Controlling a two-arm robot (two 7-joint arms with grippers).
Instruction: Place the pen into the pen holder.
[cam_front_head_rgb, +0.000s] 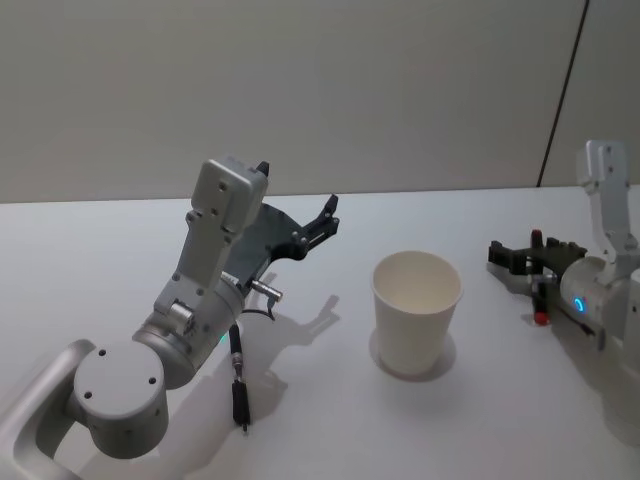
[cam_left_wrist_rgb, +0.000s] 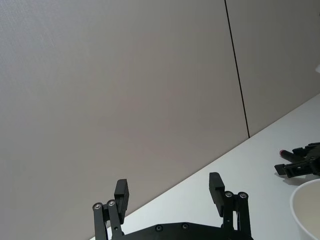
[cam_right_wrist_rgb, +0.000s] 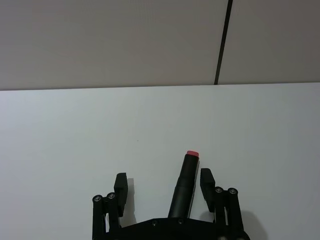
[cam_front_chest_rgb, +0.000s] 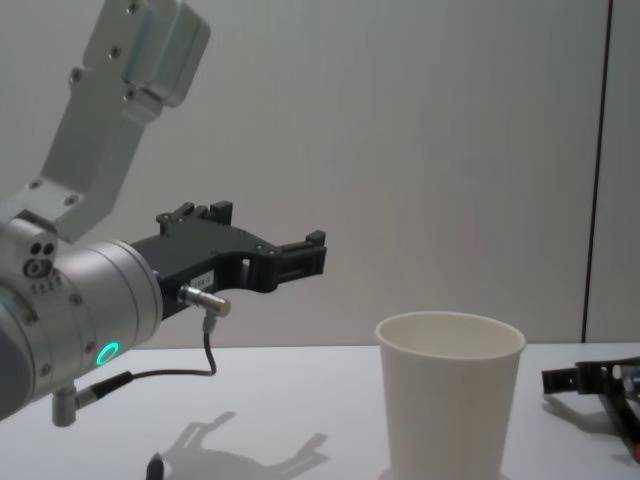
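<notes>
Head: my right gripper (cam_front_head_rgb: 535, 252) sits low on the table (cam_front_head_rgb: 120, 260), well right of the pen holder (cam_front_head_rgb: 416, 312). The pen (cam_front_head_rgb: 540, 303) lies inside it, one red tip poking out front. My left gripper (cam_front_head_rgb: 322, 222) is raised left of the pen holder, spread and empty. Left wrist: fingers apart, nothing between. Right wrist: fingers apart, pen flat on the table between them, just beside one finger with a gap to the other, so not clamped. Chest: pen holder upright, left gripper above and left of its rim.

Head cam high; chest low; common: cup (cam_front_head_rgb: 416, 312)
</notes>
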